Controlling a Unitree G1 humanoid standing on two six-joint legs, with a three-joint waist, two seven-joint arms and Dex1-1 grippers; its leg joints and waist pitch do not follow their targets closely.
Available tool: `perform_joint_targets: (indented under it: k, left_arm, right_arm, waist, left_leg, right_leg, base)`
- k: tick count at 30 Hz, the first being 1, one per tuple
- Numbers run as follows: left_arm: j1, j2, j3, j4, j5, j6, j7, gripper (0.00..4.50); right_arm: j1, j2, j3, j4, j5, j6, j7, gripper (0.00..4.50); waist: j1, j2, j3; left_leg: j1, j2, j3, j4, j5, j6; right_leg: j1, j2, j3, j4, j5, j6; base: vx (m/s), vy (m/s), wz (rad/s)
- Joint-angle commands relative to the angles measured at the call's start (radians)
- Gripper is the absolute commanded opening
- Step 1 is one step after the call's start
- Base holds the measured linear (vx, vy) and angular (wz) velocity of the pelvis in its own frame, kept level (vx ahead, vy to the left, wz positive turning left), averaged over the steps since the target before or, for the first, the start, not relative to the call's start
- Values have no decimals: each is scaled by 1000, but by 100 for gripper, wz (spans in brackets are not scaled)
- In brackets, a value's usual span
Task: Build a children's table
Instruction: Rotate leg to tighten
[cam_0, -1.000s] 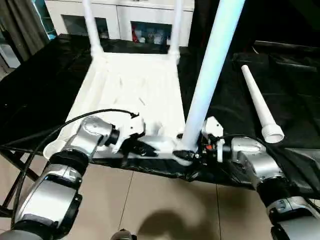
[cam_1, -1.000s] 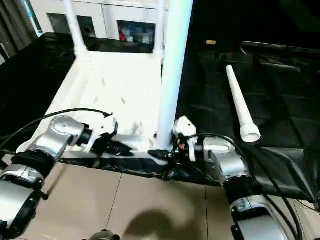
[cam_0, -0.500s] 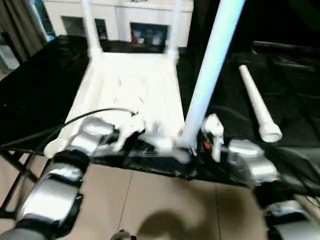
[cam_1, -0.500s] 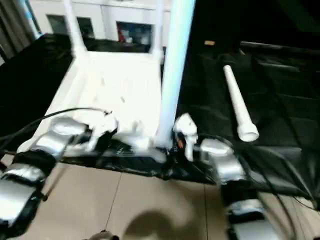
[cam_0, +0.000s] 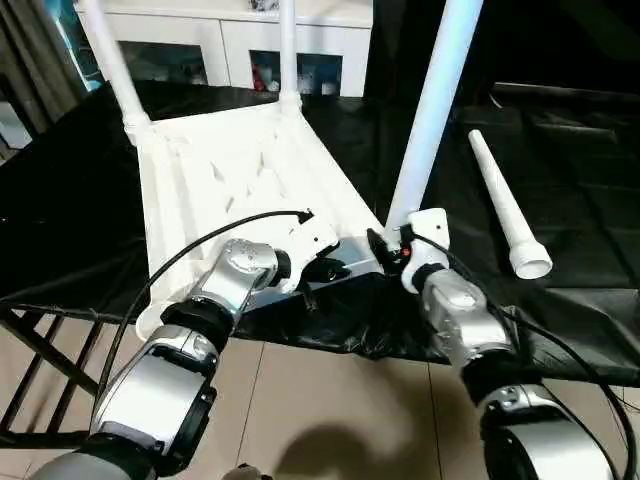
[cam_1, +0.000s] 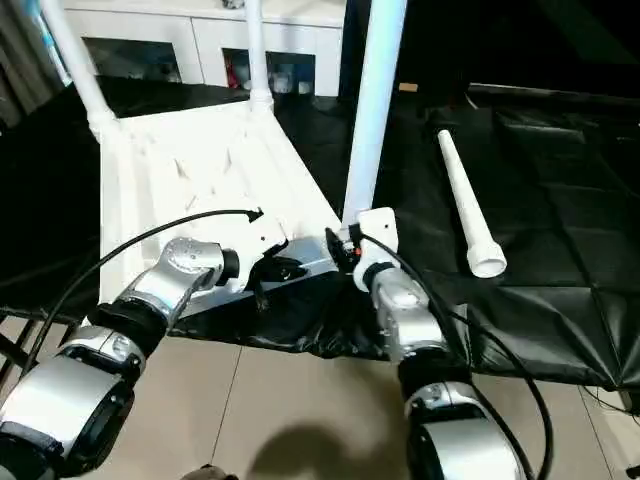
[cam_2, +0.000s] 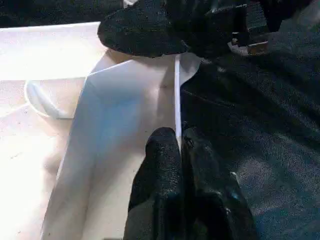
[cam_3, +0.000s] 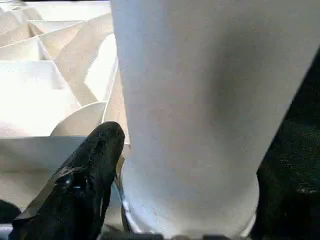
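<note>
Left wrist view: left hand (cam_2: 181, 145) clenched on table (cam_0: 240, 170) rim; right hand (cam_0: 385, 250) grasps upright leg (cam_0: 432, 100).

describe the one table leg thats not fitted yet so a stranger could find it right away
Start at the upside-down white children's table on the black-sheeted work table. To its right, past the upright leg by the right hand, a loose leg lies flat on the black sheet. Unlike the three standing legs, it lies down, its open flared end toward the robot.
</note>
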Motion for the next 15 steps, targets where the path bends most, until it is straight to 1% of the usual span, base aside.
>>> perform_joint_targets:
  k: [1, 2, 3, 4, 5, 6, 8, 9, 10, 11, 12, 13, 14, 15]
  left_arm:
    - [21, 3, -12, -26, -23, -56, -72, 0]
    - [30, 20, -13, -33, -29, -72, -121, 0]
    - [35, 32, -13, -36, -34, -80, -153, 0]
    - [39, 41, -14, -38, -39, -86, -177, 0]
    - [42, 48, -13, -42, -46, -90, -201, 0]
    - [46, 56, -8, -48, -61, -91, -237, 0]
    - [52, 71, 3, -57, -85, -87, -301, 0]
    - [53, 92, 4, -60, -96, -84, -362, 0]
    - [53, 96, 3, -59, -95, -87, -372, 0]
    - [51, 112, -1, -54, -93, -94, -408, 0]
    - [50, 121, -2, -49, -93, -98, -430, 0]
    - [48, 127, -4, -47, -95, -100, -448, 0]
    - [47, 131, -5, -46, -96, -101, -460, 0]
    - [45, 143, -11, -45, -98, -101, -493, 0]
  right_arm:
    - [-3, -1, 45, 14, -12, -2, 85, 392]
    - [-5, -16, 45, 16, -9, -8, 127, 392]
    - [-4, -28, 46, 12, -3, -7, 162, 392]
    - [-4, -37, 46, 11, 1, -8, 189, 392]
    - [-2, -45, 48, 6, 6, -5, 219, 392]
    - [2, -59, 57, -4, 9, -6, 270, 392]
    - [16, -90, 82, -29, 17, -11, 385, 392]
    - [36, -122, 106, -73, 42, -2, 524, 392]
    - [41, -130, 112, -84, 47, 3, 554, 392]
    - [56, -156, 136, -117, 59, 13, 646, 392]
    - [63, -172, 151, -135, 65, 22, 700, 392]
    - [69, -184, 162, -148, 66, 28, 742, 392]
    - [72, -192, 169, -155, 67, 32, 769, 392]
    - [79, -211, 187, -171, 68, 42, 835, 375]
  waist:
    - [1, -4, -59]
    - [0, -5, -60]
    - [0, -3, -62]
    - [1, -3, -63]
    - [3, -2, -65]
    - [3, -1, -64]
    - [4, -2, -65]
    - [6, -2, -66]
    - [9, -2, -68]
    - [10, 0, -70]
    - [12, 0, -72]
    - [14, -1, -72]
    - [16, -1, -71]
    - [17, 0, -70]
  left_leg:
    - [8, 45, -15, -72, -175, 58]
    - [3, 44, -16, -71, -154, 67]
    - [3, 45, -16, -70, -145, 71]
    - [7, 46, -13, -67, -132, 81]
    - [4, 46, -13, -66, -114, 92]
    - [2, 46, -13, -64, -104, 100]
    - [4, 47, -10, -62, -107, 112]
    - [4, 48, -10, -60, -94, 123]
    - [4, 49, -11, -57, -88, 139]
    - [5, 50, -11, -55, -76, 151]
    - [6, 51, -11, -53, -71, 158]
    - [2, 51, -11, -51, -59, 169]
    - [2, 53, -12, -51, -61, 174]
    - [2, 53, -11, -51, -66, 173]
  right_leg:
    - [48, -75, 61, -89, -53, -235]
    - [53, -76, 60, -86, -28, -237]
    - [52, -76, 60, -83, -13, -241]
    - [48, -75, 61, -80, 19, -251]
    - [52, -74, 59, -73, 57, -261]
    - [52, -71, 57, -70, 83, -267]
    - [52, -70, 55, -69, 97, -274]
    - [51, -71, 56, -66, 121, -280]
    - [53, -70, 54, -64, 139, -282]
    - [50, -70, 54, -61, 163, -291]
    - [50, -70, 53, -60, 178, -294]
    - [50, -70, 52, -57, 197, -299]
    - [48, -72, 51, -57, 192, -303]
    - [47, -71, 51, -58, 183, -305]
  base:
    - [0, 0, 0]
    - [0, 0, 0]
    - [0, 0, 0]
    - [0, 0, 0]
    - [0, 0, 0]
    - [0, 0, 0]
    - [0, 0, 0]
    - [0, 0, 0]
    - [0, 0, 0]
    - [0, 0, 0]
    - [0, 0, 0]
    - [0, 0, 0]
    - [0, 0, 0]
    - [0, 0, 0]
